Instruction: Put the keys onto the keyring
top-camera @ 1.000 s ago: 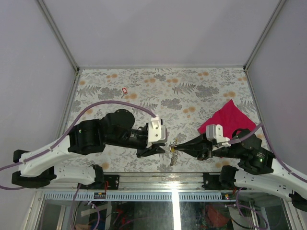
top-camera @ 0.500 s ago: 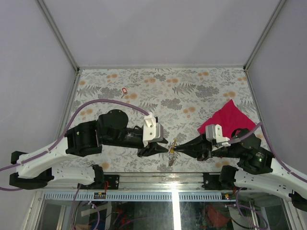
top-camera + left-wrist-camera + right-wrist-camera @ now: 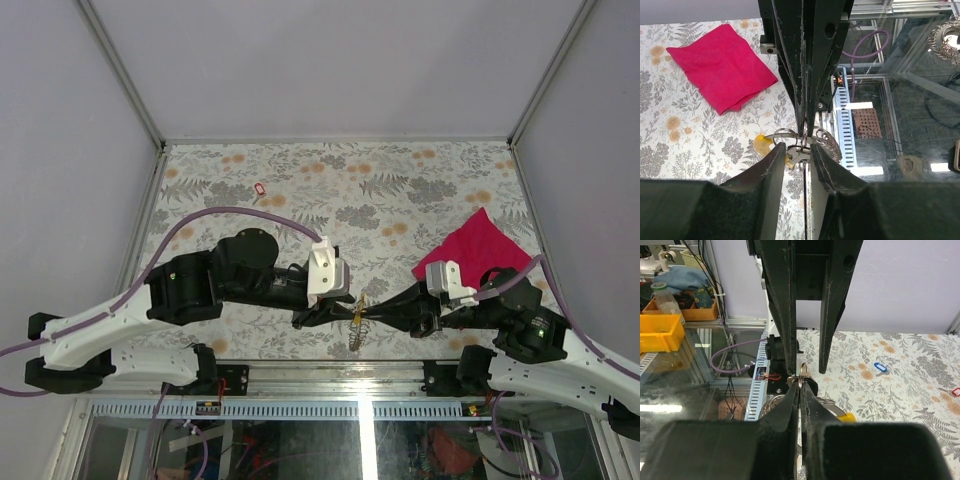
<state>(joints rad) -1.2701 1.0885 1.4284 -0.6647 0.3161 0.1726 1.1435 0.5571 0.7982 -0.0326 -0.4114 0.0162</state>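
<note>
Near edge of the table [image 3: 400,180], about 6 o'clock in the top view: both arms reach inward and meet tip to tip. The right gripper [image 3: 373,314] comes in from 3 o'clock, jaws pressed together on the keyring [image 3: 358,318], which it holds up off the cloth-patterned surface. In its own wrist view the thin silver loop sticks out just past the closed tips. The left gripper [image 3: 343,312] comes in from 9 o'clock with its jaws parted a little and its fingers [image 3: 785,330] standing on either side of the loop. Whether either pad touches the metal cannot be told from these views. The small yellow piece [image 3: 761,145] hangs off the ring at roughly 9 o'clock of it in the left wrist view. A small metal piece [image 3: 360,336] dangles below the ring toward 6 o'clock; too small to say if it is a key. Farther out, at about 3 o'clock, a magenta cloth [image 3: 480,248] lies flat and loosely folded. A blue key [image 3: 880,368] lies on the floral surface beyond the left gripper. Farthest, near 10 o'clock, a red key [image 3: 260,189] lies alone, well apart from both arms.
</note>
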